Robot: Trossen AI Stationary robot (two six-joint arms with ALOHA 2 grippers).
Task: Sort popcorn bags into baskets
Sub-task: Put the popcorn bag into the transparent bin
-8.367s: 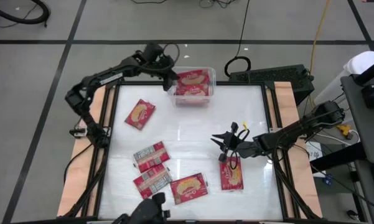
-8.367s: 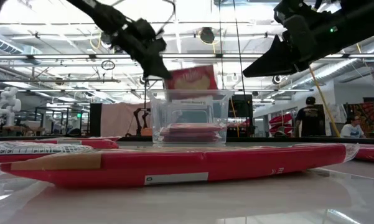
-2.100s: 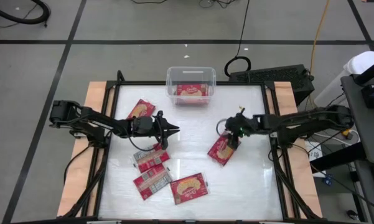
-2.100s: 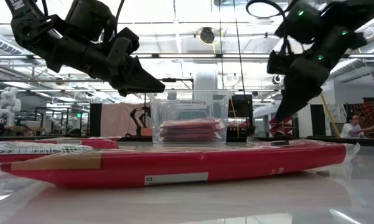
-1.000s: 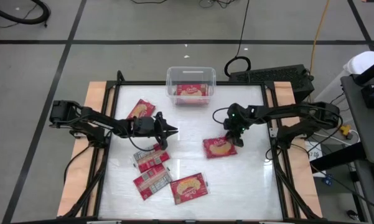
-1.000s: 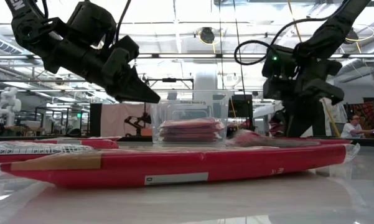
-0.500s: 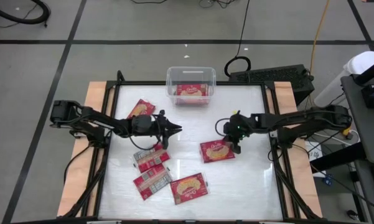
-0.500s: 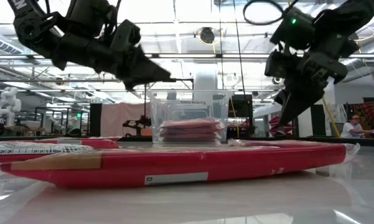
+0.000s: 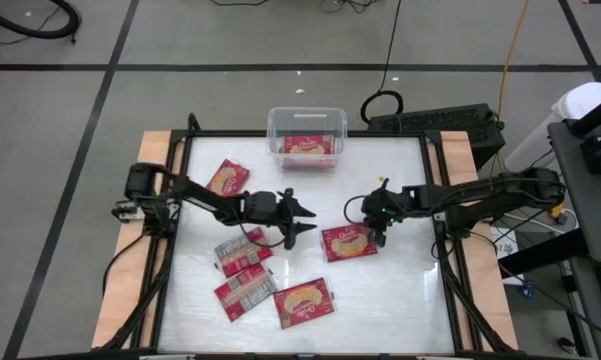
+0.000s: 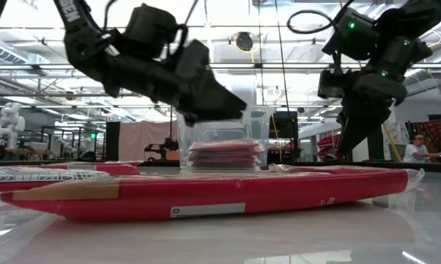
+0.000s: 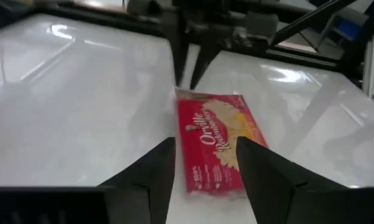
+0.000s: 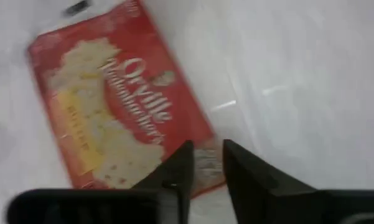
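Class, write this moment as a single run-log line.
left gripper: open, aimed at centre bag | right gripper: nearly closed, at centre bag's edge | centre bag: flat on table | bin: holds bags

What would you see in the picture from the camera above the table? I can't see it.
Two dark robot arms reach toward one red popcorn bag mid-table: the open left gripper beside it, the right gripper at its other end. Four more bags lie around; the clear basket holds some.

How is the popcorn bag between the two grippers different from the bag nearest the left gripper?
The bag between the grippers lies popcorn picture up; the bag nearest the left gripper lies grey-white label up. The first lies alone; the second lies next to another label-up bag. Both are red, flat on the table, outside the basket.
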